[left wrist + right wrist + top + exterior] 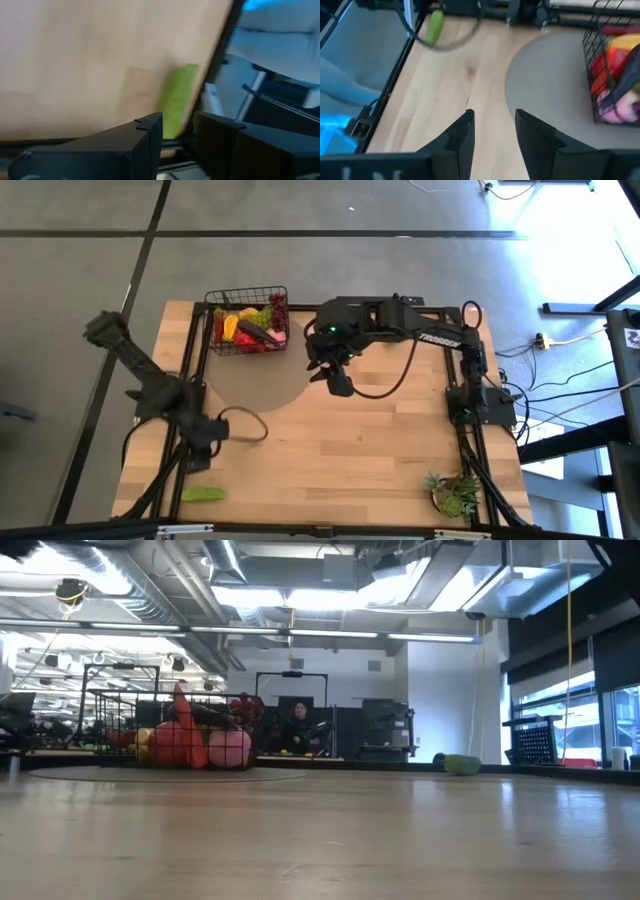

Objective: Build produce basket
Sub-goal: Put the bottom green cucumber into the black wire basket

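Observation:
The black wire-mesh basket stands at the table's far left on a grey round mat. It holds several pieces of produce: red, yellow, pink and dark ones and grapes. It also shows in the low view and the right wrist view. A green cucumber lies on the wood near the table's front left corner. My left gripper is open and empty just short of the cucumber. My right gripper is open and empty above the table, to the right of the basket.
A spiky green potted plant stands at the front right corner. Black frame rails run along the table's left and right sides. Bare wood lies in the middle. A person sits in the room far behind the table.

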Available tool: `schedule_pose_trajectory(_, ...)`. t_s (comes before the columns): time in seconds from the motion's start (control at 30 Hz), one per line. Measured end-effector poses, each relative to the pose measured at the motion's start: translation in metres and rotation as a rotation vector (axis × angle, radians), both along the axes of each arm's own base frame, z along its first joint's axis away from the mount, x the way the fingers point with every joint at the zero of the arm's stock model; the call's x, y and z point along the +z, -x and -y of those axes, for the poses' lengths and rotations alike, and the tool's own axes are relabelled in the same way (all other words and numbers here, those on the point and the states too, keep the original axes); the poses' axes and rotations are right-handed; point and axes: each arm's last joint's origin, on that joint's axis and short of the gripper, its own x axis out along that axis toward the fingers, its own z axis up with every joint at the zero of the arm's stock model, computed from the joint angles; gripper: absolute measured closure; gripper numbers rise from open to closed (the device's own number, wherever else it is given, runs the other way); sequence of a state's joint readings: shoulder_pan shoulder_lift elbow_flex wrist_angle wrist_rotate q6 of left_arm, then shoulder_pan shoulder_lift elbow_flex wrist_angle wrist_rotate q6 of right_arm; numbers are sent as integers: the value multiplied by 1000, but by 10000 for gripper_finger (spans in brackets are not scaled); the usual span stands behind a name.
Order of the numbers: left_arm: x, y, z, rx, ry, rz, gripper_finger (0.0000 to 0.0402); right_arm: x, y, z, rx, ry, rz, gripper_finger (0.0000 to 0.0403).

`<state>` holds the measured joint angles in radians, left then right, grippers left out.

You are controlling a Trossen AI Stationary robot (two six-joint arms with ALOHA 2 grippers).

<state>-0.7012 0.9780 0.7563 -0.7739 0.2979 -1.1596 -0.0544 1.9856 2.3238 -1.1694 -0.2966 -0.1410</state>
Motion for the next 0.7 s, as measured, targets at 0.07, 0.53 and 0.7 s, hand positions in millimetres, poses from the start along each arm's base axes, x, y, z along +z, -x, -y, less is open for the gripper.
schedule_pose_trajectory(0.07, -1, 2, 17, 12, 36, -9, 302, 2, 3, -1, 13, -13, -7, 269)
schedule_pose_trajectory(0.53, -33, 15, 80, 7, -40, -13, 302, 4, 8, -1, 35, -1, -13, 269)
schedule_pose_trajectory(0.7, -34, 18, 82, -32, -65, 29, 302, 5, 9, -2, 75, -39, -8, 269)
